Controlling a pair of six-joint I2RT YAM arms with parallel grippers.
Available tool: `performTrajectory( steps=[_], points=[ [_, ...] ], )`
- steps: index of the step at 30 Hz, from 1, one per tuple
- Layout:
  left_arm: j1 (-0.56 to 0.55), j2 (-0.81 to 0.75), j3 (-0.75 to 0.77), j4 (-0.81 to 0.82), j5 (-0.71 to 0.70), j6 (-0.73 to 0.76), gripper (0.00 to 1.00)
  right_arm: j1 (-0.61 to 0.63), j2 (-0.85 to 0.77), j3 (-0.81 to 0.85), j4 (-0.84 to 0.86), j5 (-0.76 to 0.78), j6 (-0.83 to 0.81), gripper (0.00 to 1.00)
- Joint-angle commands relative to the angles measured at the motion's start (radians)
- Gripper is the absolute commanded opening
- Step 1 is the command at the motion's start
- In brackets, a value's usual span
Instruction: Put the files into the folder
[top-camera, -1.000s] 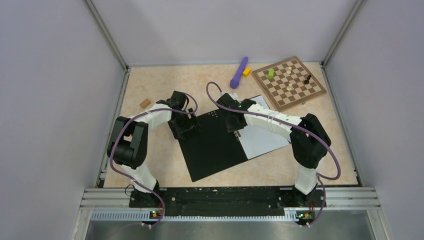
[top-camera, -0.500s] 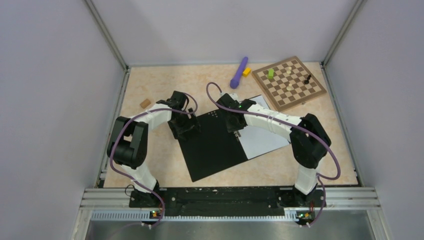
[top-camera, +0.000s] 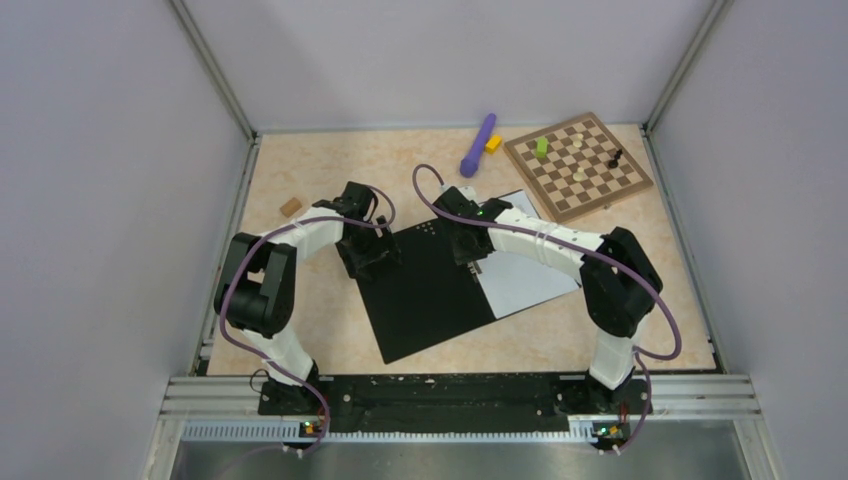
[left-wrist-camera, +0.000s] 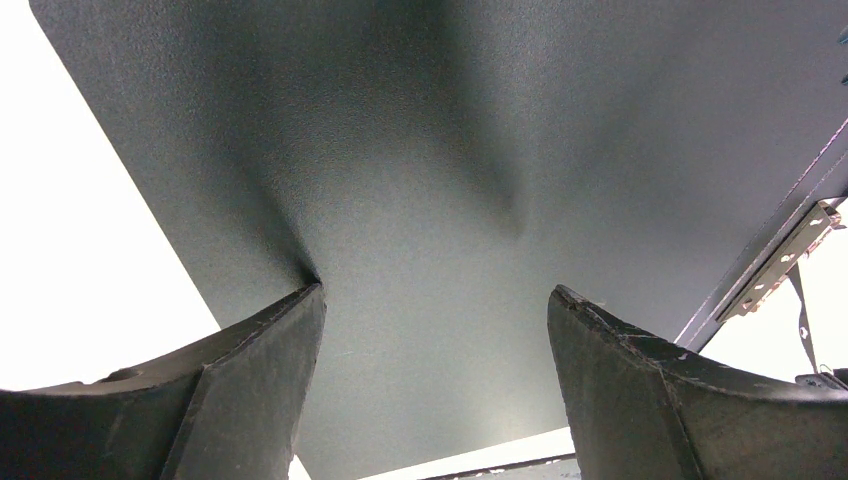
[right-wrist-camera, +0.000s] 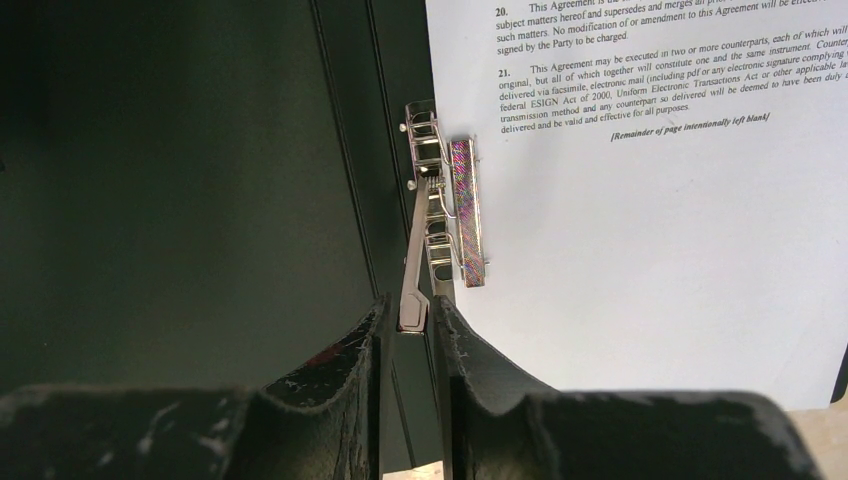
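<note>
Right gripper (right-wrist-camera: 412, 312): two dark, scuffed, wedge-shaped fingers are standing part open around the end of the slim metal lever (right-wrist-camera: 412, 265), which is reaching back from the clip (right-wrist-camera: 463, 212). The clip is a narrow, shiny bar with wire loops, and it is sitting along the folder's spine.

Left gripper (left-wrist-camera: 435, 300): it is holding nothing, with jaws standing wide apart. Its matte black fingers are poised over the folder's left inner face. Whether the tips are touching that face cannot be told.

Folder (top-camera: 420, 290): this flat rectangle is lying open on the table (top-camera: 330, 170). Its inner faces are showing black with a fine, grainy matte finish.

Files (right-wrist-camera: 650, 250): thin, flat white sheets with blocks of small black print are lying on the folder's right inner face. The clip bar is overlapping the top sheet's margin nearest the spine. How many sheets are lying there cannot be told.

Table: its pale peach, marbled surface is carrying everything listed.

Chessboard (top-camera: 578, 165): a brown checkered square is lying beyond the folder's far right corner, apart from it, with a few small pieces standing on it.

Purple stick (top-camera: 479, 143): this rounded, elongated item is lying beyond the folder's far edge, with a small yellow block (top-camera: 493, 143) just beside it.

Brown block (top-camera: 291, 207): a small tan piece is lying off the folder's far left corner, well apart.
</note>
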Motion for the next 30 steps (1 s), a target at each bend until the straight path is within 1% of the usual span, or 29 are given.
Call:
performTrajectory(
  steps=[1,18,30],
  points=[
    [-0.008,0.073,-0.037,0.077,-0.013,0.006,0.87,0.010,-0.051,0.008,-0.001,0.022,-0.003,0.21],
    [-0.009,0.077,-0.035,0.075,-0.014,0.010,0.87,0.010,-0.066,0.013,-0.005,0.027,-0.006,0.19],
    [-0.009,0.076,-0.036,0.074,-0.016,0.012,0.87,0.009,-0.063,-0.013,-0.005,0.021,0.002,0.19]
  ],
)
